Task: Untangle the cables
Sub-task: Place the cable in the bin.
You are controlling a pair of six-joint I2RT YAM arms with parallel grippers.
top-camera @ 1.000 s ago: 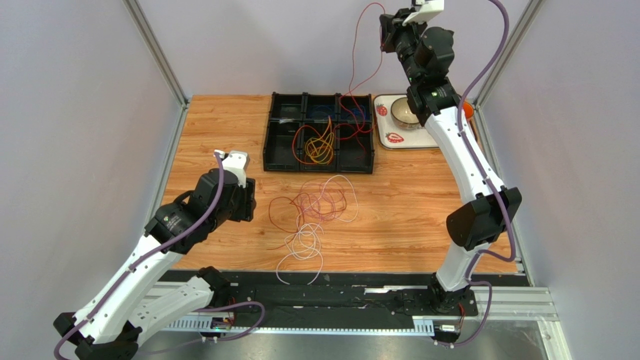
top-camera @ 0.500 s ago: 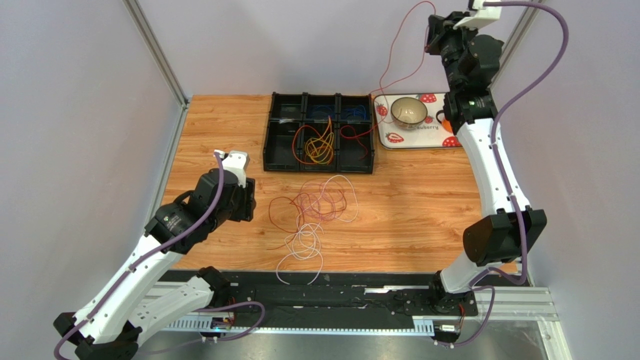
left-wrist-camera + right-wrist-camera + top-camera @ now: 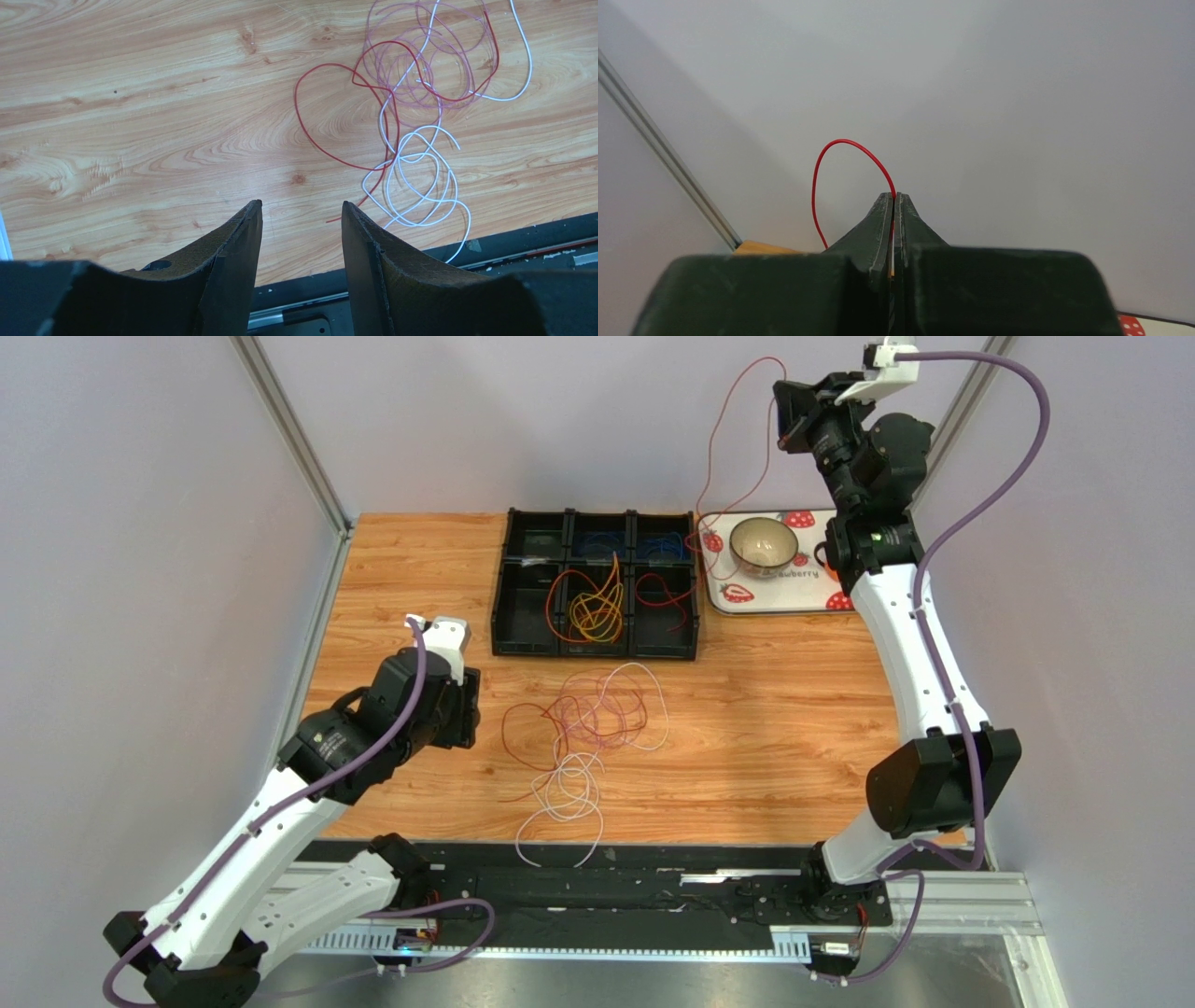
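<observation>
You have: wood-grain table (image 3: pixel 786 714), grey walls (image 3: pixel 140 546). The red cable (image 3: pixel 716 462) drops to the black tray (image 3: pixel 508 602), compartment unclear. Bowl (image 3: pixel 763 545) on strawberry mat (image 3: pixel 737 594) beside the tray. Your right gripper (image 3: pixel 893 199), high up, is clenched on that red cable. Left gripper (image 3: pixel 300 206) released, near the cables (image 3: pixel 589 735) tangled mid-table.

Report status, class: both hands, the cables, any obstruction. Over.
Right hand shut on red cable, held high; its tail trails into black tray. Left hand open, empty, hovering beside loose tangle on table. No obstruction seen.
</observation>
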